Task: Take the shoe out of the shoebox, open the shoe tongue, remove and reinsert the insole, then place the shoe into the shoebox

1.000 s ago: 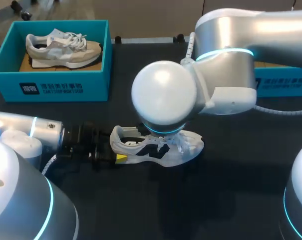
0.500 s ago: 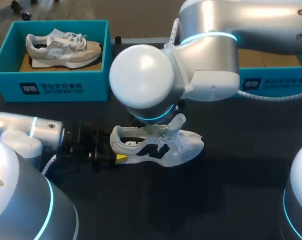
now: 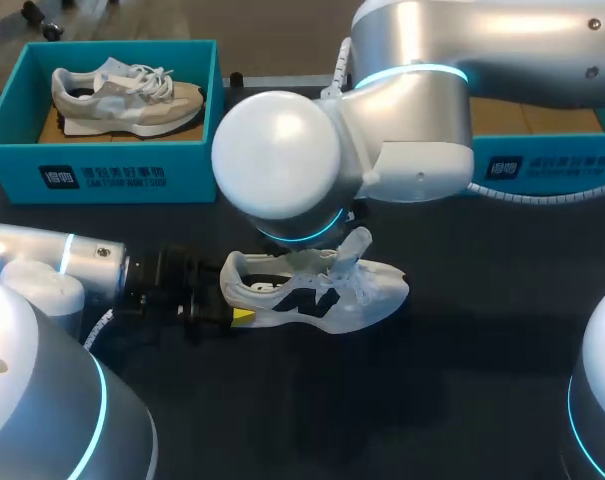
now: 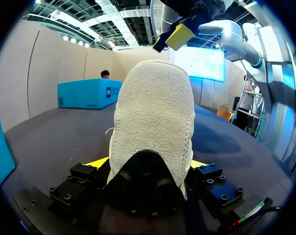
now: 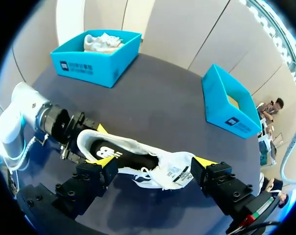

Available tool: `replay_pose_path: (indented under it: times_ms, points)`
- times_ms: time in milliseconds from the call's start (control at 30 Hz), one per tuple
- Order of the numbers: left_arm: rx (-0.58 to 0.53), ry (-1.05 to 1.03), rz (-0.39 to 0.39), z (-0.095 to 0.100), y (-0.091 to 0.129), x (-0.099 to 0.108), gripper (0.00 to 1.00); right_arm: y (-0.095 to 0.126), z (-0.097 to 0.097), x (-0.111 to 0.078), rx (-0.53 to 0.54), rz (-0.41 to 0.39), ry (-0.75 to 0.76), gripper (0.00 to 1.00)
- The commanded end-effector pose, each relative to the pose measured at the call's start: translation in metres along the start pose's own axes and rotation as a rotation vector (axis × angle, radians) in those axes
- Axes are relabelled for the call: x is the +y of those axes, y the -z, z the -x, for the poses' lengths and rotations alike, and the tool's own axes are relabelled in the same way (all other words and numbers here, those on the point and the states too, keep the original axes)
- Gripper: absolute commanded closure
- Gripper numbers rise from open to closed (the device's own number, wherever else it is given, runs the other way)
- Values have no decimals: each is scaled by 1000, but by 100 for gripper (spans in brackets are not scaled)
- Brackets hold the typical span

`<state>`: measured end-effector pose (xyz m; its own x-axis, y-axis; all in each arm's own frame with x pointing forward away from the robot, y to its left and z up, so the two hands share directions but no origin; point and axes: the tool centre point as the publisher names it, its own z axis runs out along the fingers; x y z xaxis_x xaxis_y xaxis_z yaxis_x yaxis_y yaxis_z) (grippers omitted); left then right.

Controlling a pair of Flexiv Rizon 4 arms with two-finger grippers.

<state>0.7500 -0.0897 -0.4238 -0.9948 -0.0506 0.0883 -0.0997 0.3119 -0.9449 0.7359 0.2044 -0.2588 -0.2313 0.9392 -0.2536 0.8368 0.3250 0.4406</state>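
Shoeboxes (image 3: 102,180) (image 3: 552,165) two, shoes (image 3: 122,95) two; left gripper (image 4: 148,163) pinches heel of white shoe (image 3: 322,295); right gripper (image 5: 155,164) spread wide above.

The shoe (image 3: 317,295) in the left gripper's (image 4: 148,166) yellow tips is white with black markings. The shoebox (image 3: 102,172) beyond is teal with black print; its sneaker (image 3: 127,95) is beige and grey.

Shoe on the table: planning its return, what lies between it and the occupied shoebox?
Nothing: bare table between shoe and shoebox, clearest in the right wrist view.
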Motion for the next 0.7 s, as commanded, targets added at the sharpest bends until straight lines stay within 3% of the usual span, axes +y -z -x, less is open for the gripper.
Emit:
replay_pose_path:
  times_ms: [33,100,400,700]
  points:
    - [-3,0,0,-1,0,1,100,-3,4,4,108,54,141,0]
    - [-3,0,0,-1,0,1,100,-6,3,9,163,68,229,0]
    - [-3,0,0,-1,0,1,100,-16,11,29,218,61,394,0]
    - [-3,0,0,-1,0,1,100,-14,12,48,248,128,580,0]
